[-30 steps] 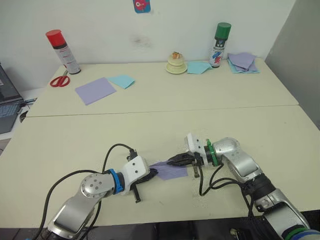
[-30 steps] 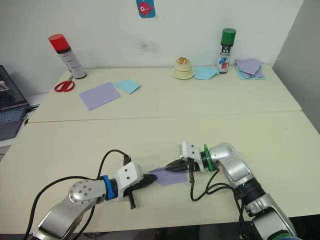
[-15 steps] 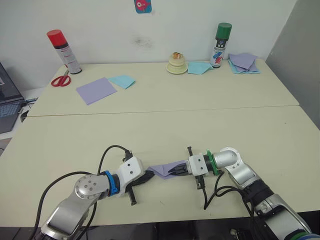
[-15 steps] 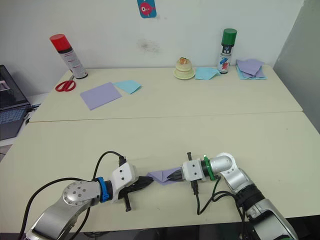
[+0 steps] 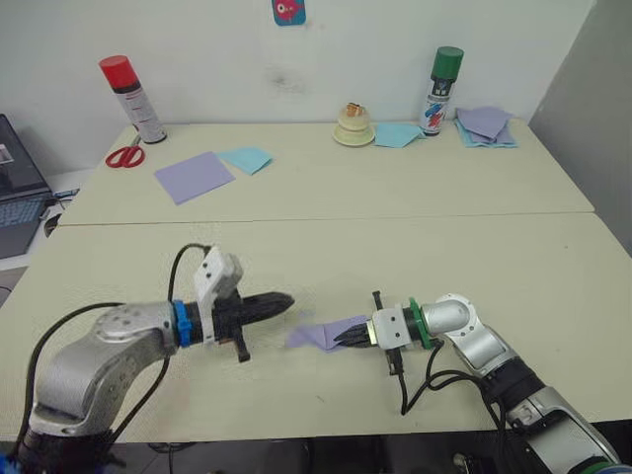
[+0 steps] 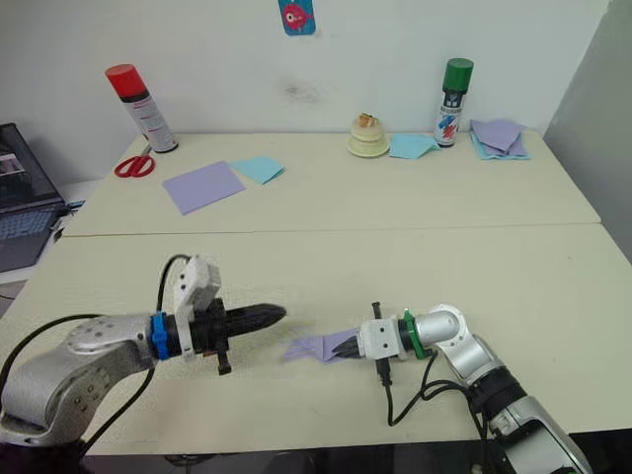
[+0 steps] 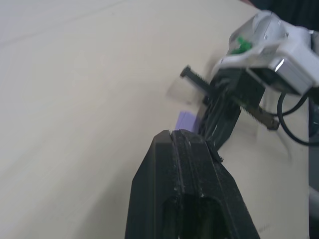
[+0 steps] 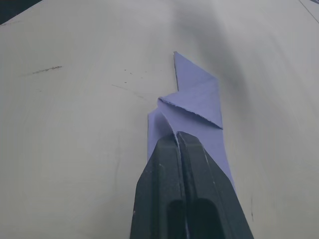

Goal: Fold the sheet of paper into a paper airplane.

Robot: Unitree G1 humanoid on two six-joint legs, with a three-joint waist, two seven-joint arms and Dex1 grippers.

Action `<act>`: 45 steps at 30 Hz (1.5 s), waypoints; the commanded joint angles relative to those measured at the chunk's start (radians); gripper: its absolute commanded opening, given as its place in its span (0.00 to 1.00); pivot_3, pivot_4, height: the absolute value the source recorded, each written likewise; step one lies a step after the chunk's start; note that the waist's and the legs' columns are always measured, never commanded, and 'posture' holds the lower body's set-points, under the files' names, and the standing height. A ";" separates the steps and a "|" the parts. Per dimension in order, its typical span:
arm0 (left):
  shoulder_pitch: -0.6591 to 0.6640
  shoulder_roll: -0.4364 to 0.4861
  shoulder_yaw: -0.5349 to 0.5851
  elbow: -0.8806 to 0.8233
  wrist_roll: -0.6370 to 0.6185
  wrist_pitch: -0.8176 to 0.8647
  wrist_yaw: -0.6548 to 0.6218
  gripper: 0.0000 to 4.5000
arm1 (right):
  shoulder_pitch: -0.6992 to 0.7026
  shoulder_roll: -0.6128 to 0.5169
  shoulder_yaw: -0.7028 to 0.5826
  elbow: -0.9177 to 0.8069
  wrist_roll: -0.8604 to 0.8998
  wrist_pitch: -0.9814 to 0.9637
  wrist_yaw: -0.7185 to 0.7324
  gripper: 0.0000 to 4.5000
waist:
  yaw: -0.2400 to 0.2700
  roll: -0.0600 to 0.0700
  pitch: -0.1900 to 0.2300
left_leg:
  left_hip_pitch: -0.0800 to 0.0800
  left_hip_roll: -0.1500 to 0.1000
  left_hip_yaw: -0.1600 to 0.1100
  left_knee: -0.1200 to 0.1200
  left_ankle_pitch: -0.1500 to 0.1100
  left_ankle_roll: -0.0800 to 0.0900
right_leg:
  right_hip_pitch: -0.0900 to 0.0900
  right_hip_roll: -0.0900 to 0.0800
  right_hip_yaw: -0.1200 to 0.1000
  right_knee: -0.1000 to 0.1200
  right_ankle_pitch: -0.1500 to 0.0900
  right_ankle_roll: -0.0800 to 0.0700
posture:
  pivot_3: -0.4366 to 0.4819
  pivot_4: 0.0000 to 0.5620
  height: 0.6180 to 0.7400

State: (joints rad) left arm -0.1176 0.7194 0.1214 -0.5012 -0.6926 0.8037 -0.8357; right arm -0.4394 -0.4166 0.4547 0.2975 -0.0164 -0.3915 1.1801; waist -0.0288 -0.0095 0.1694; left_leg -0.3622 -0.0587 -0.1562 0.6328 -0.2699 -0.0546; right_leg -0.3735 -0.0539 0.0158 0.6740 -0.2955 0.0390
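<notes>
- The sheet of paper (image 5: 326, 334), already folded into a narrow pointed shape, lies on the near table (image 5: 553, 257) between the two hands, its free tip pointing toward the robot's left.
- The right hand (image 5: 348, 337) is clenched on the paper's near end; in the right wrist view its fingers (image 8: 172, 164) are pressed together with the lavender paper (image 8: 197, 102) running out beyond them, a folded flap on top.
- The left hand (image 5: 281, 300) hangs above the table just beside the paper's free tip, apart from it, fingers pressed together on nothing; the left wrist view confirms this, with the closed fingertips (image 7: 182, 149) aimed at the right hand.
- The step in hand appears to be a mid-stage fold: the paper is narrowed but not yet a finished dart with a raised ridge.
- The next move likely calls for the left hand to come back down to the free tip and pin or take it, while the right hand opens, lets go of its end and shifts.
- Hard to make out: how many layers are folded, and how much of the paper lies under the right hand's fingers; in the left wrist view only a sliver of the paper (image 7: 187, 121) shows past the fingers.
</notes>
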 commanded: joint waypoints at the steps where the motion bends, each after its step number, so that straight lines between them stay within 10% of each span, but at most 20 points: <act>1: 0.001 -0.033 -0.110 -0.010 0.067 -0.012 0.056 0.00 | 0.021 -0.019 0.006 -0.002 -0.011 0.036 0.006 0.00 | 0.000 0.000 0.000 | 0.000 0.000 0.000 0.000 0.000 -0.001 | 0.000 0.000 0.000 0.000 0.000 0.000 | 0.48 0.27 1.00; 15: 0.039 -0.100 -0.385 0.161 0.411 -0.228 0.130 0.00 | 0.036 -0.028 0.000 -0.073 0.017 0.117 0.020 0.00 | 0.002 -0.001 0.000 | -0.001 0.000 -0.001 -0.002 0.000 0.000 | 0.000 0.000 0.001 -0.002 0.000 0.000 | 0.48 0.27 1.00; 25: 0.049 -0.093 -0.394 0.206 0.456 -0.274 0.101 0.00 | 0.014 -0.161 -0.047 -0.313 0.234 0.499 0.200 0.72 | 0.002 0.000 0.000 | -0.001 0.000 -0.001 -0.002 0.000 0.000 | 0.000 -0.001 0.001 -0.003 0.000 0.000 | 0.48 0.27 1.00; 29: 0.046 -0.098 -0.392 0.213 0.463 -0.284 0.097 0.00 | 0.001 -0.155 -0.122 -0.422 0.372 0.708 0.157 0.72 | 0.002 0.000 0.000 | -0.001 0.001 -0.002 -0.002 0.000 0.000 | 0.000 -0.001 0.001 -0.003 0.000 0.000 | 0.48 0.27 1.00; 39: 0.037 -0.106 -0.408 0.216 0.471 -0.295 0.092 0.00 | -0.004 0.002 -0.087 -0.317 0.207 0.781 -0.168 0.01 | 0.002 0.000 0.000 | -0.002 0.000 -0.002 -0.003 0.000 0.000 | -0.001 -0.001 0.000 -0.002 0.000 0.000 | 0.48 0.27 1.00; 45: 0.036 -0.100 -0.411 0.220 0.479 -0.302 0.084 0.00 | 0.031 0.009 -0.041 -0.283 0.153 0.748 -0.184 0.00 | 0.002 0.000 0.000 | -0.001 0.000 -0.001 -0.003 0.000 0.000 | -0.001 -0.001 0.000 -0.002 0.000 0.000 | 0.48 0.27 1.00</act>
State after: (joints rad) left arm -0.1010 0.6087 -0.2584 -0.3127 -0.2461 0.4876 -0.7433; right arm -0.4122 -0.4089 0.4062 0.0228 0.1492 0.3770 0.9995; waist -0.0271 -0.0097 0.1690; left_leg -0.3634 -0.0585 -0.1572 0.6301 -0.2700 -0.0546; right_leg -0.3747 -0.0546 0.0161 0.6719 -0.2956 0.0391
